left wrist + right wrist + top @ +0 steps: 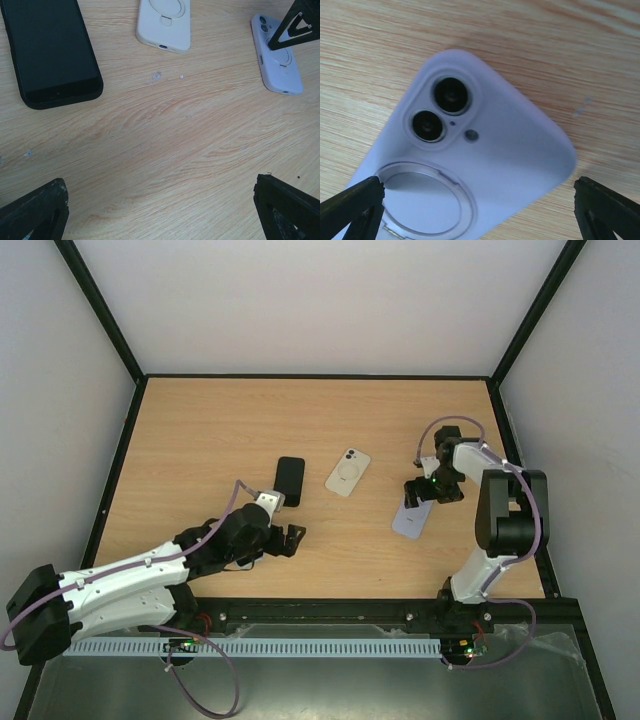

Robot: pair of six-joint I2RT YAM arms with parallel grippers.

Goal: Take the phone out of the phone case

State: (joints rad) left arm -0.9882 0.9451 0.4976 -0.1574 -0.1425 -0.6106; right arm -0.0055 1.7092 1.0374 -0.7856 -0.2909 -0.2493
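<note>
Right pincer hangs spread close over the lilac cased phone, seemingly lining up to grip; left pincer is spread too.

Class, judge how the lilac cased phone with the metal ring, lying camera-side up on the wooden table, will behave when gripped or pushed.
The lilac cased phone lies flat, so a push will probably slide it rather than roll or tip it. Its matt, rubbery-looking skin likely resists slipping. Its rounded edges may squirm out of a shallow pinch.

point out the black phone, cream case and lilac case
black phone [290,481]: top view, middle of its face
cream case [164,35]: left wrist view, back below ring
lilac case [520,145]: right wrist view, bare back
</note>
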